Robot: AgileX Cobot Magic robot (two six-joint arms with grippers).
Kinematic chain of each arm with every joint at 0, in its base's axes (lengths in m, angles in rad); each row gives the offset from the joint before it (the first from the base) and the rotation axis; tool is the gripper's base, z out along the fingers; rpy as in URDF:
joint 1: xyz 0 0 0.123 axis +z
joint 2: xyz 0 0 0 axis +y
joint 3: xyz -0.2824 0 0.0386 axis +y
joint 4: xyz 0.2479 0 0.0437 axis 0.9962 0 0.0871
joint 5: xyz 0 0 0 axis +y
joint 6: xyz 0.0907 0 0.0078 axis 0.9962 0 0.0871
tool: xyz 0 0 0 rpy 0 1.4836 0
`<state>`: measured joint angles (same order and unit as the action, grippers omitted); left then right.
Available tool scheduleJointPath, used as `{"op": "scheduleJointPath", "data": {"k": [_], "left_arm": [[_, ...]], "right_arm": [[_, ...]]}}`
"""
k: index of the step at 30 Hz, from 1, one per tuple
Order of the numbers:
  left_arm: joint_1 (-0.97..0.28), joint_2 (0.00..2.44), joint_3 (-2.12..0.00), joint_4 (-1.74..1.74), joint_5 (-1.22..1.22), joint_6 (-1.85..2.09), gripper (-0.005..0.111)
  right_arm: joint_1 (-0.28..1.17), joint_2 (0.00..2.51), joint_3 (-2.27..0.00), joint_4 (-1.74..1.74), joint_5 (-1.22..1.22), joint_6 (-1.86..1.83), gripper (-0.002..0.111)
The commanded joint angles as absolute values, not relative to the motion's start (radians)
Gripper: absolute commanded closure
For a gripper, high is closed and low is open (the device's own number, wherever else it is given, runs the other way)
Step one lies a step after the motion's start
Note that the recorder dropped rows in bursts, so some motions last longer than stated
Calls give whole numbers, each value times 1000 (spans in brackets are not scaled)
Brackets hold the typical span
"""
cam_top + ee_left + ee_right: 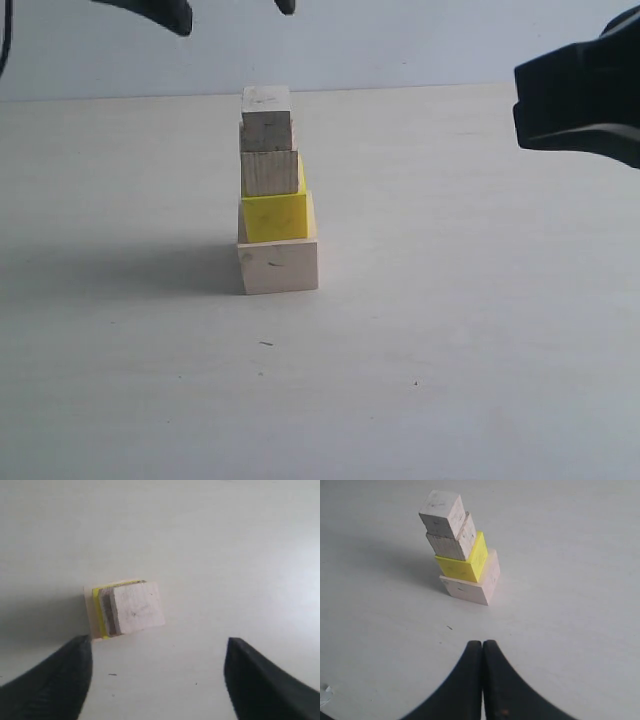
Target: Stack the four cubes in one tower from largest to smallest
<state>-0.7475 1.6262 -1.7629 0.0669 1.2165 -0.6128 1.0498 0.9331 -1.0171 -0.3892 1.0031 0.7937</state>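
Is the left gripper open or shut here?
Open: the left gripper hangs above the tower, fingers wide apart, gripping nothing.

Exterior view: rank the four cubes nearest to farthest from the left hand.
1. Small bare-wood cube, top, under the left hand.
2. Medium bare-wood cube, below it.
3. Yellow cube, third down.
4. Large pale wooden cube, base.

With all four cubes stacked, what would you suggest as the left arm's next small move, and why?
Probably raise the left gripper straight up, with no sideways motion. The tower looks complete, with the largest cube lowest and the smallest cube on top. The gripper hangs open above it, holding nothing. The right gripper is shut and off to the side.
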Motion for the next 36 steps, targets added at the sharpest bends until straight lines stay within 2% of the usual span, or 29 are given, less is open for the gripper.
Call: {"op": "scheduleJointPath", "data": {"k": [1, 4, 5, 13, 23, 29, 36], "left_arm": [[-749, 1559, -1771, 50, 1221, -557, 72], [-749, 1523, -1771, 50, 1221, -487, 104], [-749, 1512, -1771, 50, 1221, -456, 106], [-749, 1450, -1646, 50, 1221, -393, 105], [-749, 1367, -1180, 82, 1217, -401, 105], [-749, 1265, -961, 79, 1029, -445, 106], [-749, 1083, -834, 99, 845, -452, 106]], "right_arm": [[1053, 932, -1013, -400, 996, 785, 108], [1053, 932, -1013, -419, 998, 785, 108], [1053, 932, -1013, -423, 998, 785, 108], [1053, 932, -1013, -433, 1000, 787, 108], [1053, 932, -1013, -488, 1037, 812, 108], [1053, 932, -1013, -566, 1041, 812, 108], [1053, 932, -1013, -551, 1047, 812, 108]]}}
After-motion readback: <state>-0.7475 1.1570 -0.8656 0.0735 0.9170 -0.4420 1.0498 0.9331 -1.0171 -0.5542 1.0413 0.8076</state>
